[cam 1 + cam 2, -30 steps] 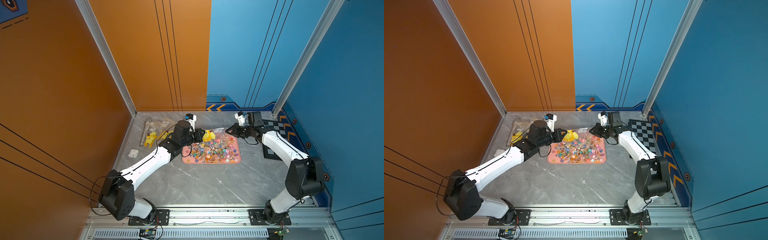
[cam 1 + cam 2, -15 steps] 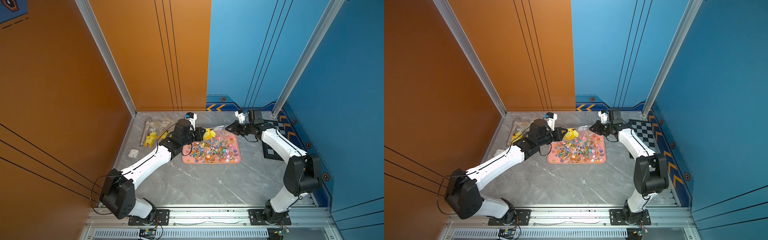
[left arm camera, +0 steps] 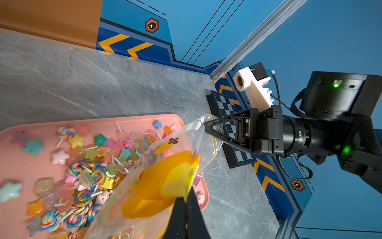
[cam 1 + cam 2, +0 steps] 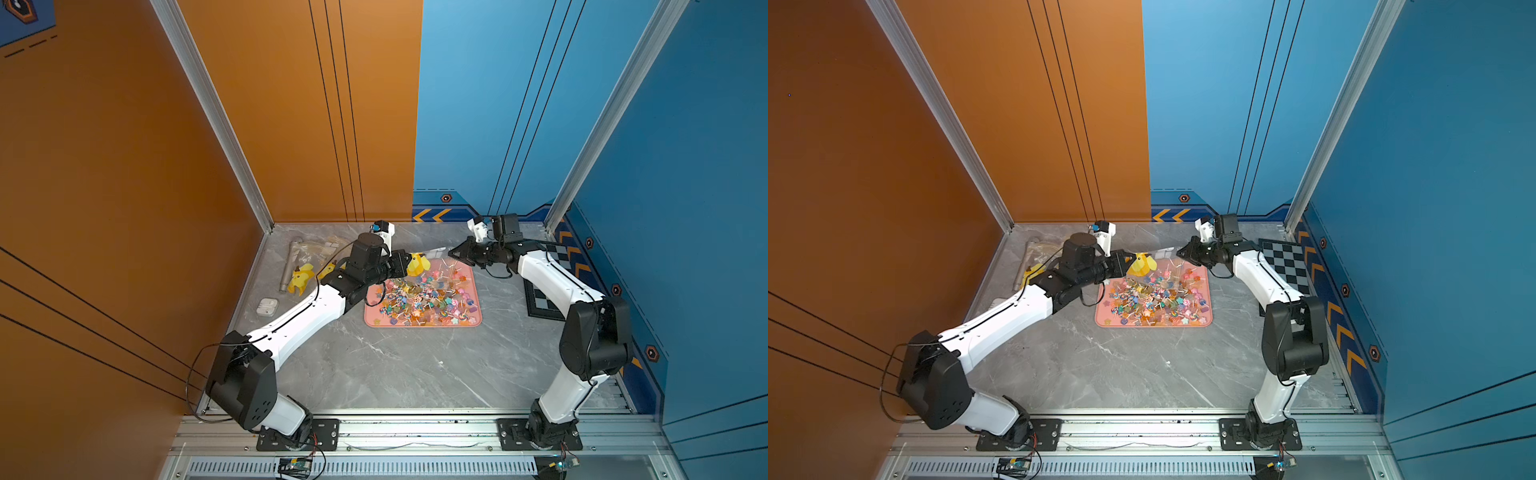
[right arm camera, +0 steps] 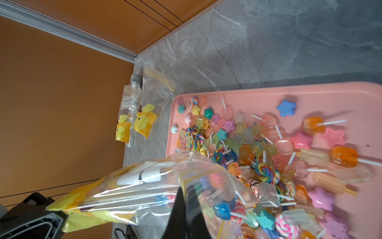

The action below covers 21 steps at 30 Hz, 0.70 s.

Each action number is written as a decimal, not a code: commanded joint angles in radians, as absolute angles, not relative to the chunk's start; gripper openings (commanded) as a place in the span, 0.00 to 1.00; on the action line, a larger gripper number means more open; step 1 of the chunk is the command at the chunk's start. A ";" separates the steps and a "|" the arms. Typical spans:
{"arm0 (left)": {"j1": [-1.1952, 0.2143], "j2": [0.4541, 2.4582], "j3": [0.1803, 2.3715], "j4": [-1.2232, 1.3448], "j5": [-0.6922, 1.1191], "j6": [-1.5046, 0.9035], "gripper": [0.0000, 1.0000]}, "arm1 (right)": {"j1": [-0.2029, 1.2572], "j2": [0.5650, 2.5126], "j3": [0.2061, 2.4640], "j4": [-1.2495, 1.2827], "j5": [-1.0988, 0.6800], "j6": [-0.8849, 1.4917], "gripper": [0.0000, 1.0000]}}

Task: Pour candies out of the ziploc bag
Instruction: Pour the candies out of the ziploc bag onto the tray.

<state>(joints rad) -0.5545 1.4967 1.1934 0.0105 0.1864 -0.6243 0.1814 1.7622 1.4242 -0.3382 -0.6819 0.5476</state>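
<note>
Your left gripper [image 3: 185, 200] and right gripper [image 5: 182, 190] are clamped on opposite ends of the ziploc bag [image 5: 124, 186] above the pink tray [image 4: 415, 324], where the candies [image 4: 419, 297] lie heaped; whether any sit inside, you cannot tell.

Top views: both high at the front, looking down on the whole setup, nearly identical. Wrist cams ride right behind the left claw [image 3: 185, 199] and right claw [image 5: 183, 189], super close, facing each other, sharing the pink tray [image 3: 134, 121] by both claws.

Pink tray [image 4: 419, 324], checkerboard [image 4: 1289, 259], white earbud case [image 4: 267, 306] — yellow-print bags [image 5: 144, 118] on microphone [image 5: 135, 79]
</note>
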 commanded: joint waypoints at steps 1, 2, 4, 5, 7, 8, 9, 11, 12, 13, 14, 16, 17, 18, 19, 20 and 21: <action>-0.527 1.463 1.229 0.050 0.140 -0.610 0.00 | 0.112 1.804 1.435 -0.361 -0.535 0.558 0.00; -0.527 1.462 1.216 0.053 0.138 -0.612 0.00 | 0.109 1.814 1.434 -0.361 -0.540 0.558 0.00; -0.520 1.457 1.210 0.056 0.139 -0.615 0.00 | 0.104 1.823 1.441 -0.360 -0.548 0.564 0.00; -0.516 1.453 1.216 0.055 0.140 -0.615 0.00 | 0.102 1.825 1.449 -0.361 -0.548 0.565 0.00; -0.512 1.446 1.234 0.047 0.137 -0.606 0.00 | 0.098 1.825 1.463 -0.361 -0.547 0.568 0.00; -0.513 1.444 1.239 0.043 0.136 -0.600 0.00 | 0.098 1.825 1.469 -0.361 -0.548 0.569 0.00; -0.514 1.442 1.239 0.043 0.135 -0.599 0.00 | 0.100 1.827 1.470 -0.360 -0.547 0.571 0.00; -0.514 1.440 1.222 0.043 0.132 -0.602 0.00 | 0.100 1.836 1.470 -0.361 -0.549 0.571 0.00; -0.515 1.439 1.213 0.047 0.132 -0.606 0.00 | 0.099 1.842 1.471 -0.360 -0.549 0.574 0.00; -0.513 1.440 1.207 0.051 0.133 -0.609 0.00 | 0.098 1.845 1.475 -0.360 -0.551 0.578 0.00; -0.512 1.440 1.208 0.050 0.136 -0.610 0.00 | 0.097 1.845 1.482 -0.361 -0.555 0.581 0.00; -0.509 1.434 1.218 0.046 0.135 -0.606 0.00 | 0.097 1.839 1.494 -0.361 -0.553 0.581 0.00; -0.507 1.430 1.226 0.044 0.130 -0.600 0.00 | 0.097 1.835 1.498 -0.362 -0.547 0.581 0.00; -0.507 1.427 1.232 0.040 0.125 -0.595 0.00 | 0.096 1.834 1.499 -0.361 -0.544 0.579 0.00; -0.508 1.428 1.234 0.037 0.123 -0.590 0.00 | 0.096 1.837 1.499 -0.362 -0.542 0.576 0.00; -0.508 1.429 1.231 0.036 0.123 -0.592 0.00 | 0.095 1.843 1.495 -0.362 -0.541 0.575 0.00; -0.507 1.431 1.225 0.037 0.123 -0.592 0.00 | 0.094 1.849 1.491 -0.364 -0.545 0.576 0.00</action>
<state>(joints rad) -0.5434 1.4982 1.1950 0.0074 0.1848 -0.6163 0.1753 1.8107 1.4849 -0.3382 -0.7136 0.5659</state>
